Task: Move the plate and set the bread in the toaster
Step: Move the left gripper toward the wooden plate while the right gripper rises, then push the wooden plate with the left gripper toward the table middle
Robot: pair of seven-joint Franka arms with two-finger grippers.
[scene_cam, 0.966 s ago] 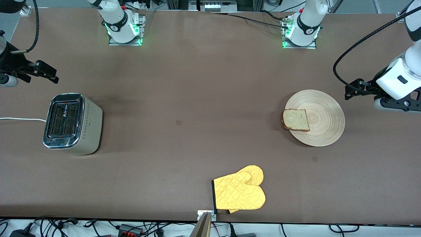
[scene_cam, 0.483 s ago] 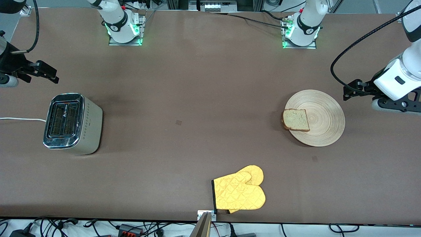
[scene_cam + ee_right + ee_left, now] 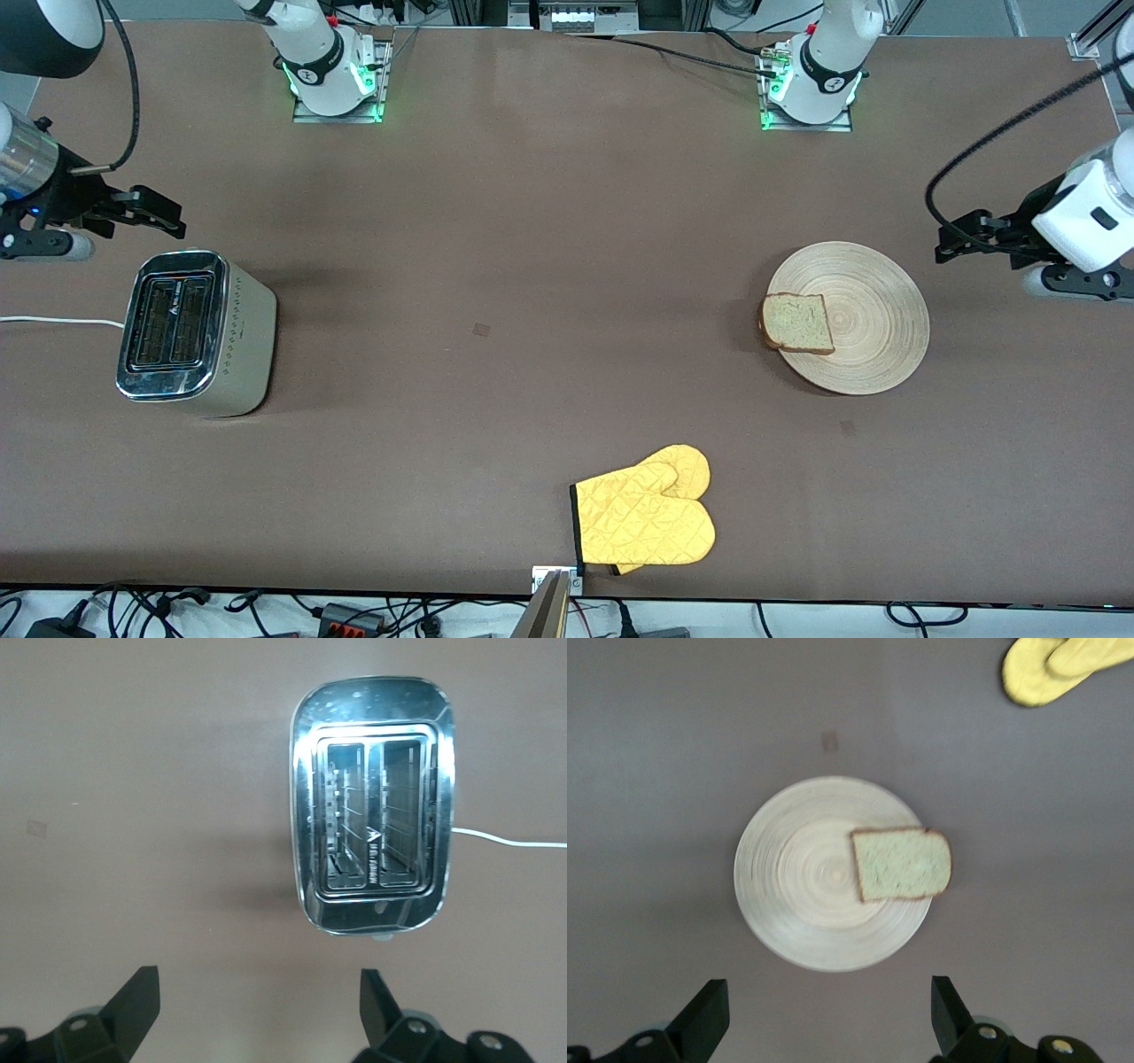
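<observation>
Surface (image 3: 532, 266): brown; toaster at the right arm's end, plate at the left arm's end, well apart.
Toaster (image 3: 190, 332): upright, 2 slots facing up, long axis running nearer-to-farther from the front camera; white cord (image 3: 53, 321) led off the surface's end.
Plate (image 3: 864, 317): flat on the surface, toward the toaster from the left pincer; the left arm was the nearer one.
Oven mitt (image 3: 645, 518): yellow, near the front edge, clear of both.
Bread (image 3: 797, 323): 1 slice lying flat, overhanging the plate's toaster-side rim, rounded top pointing that way.
Left pincer (image 3: 950, 244): fingers wide apart, empty, over bare surface just beside the plate's rim.
Right pincer (image 3: 159, 213): spread wide, empty, over the surface beside the toaster.
</observation>
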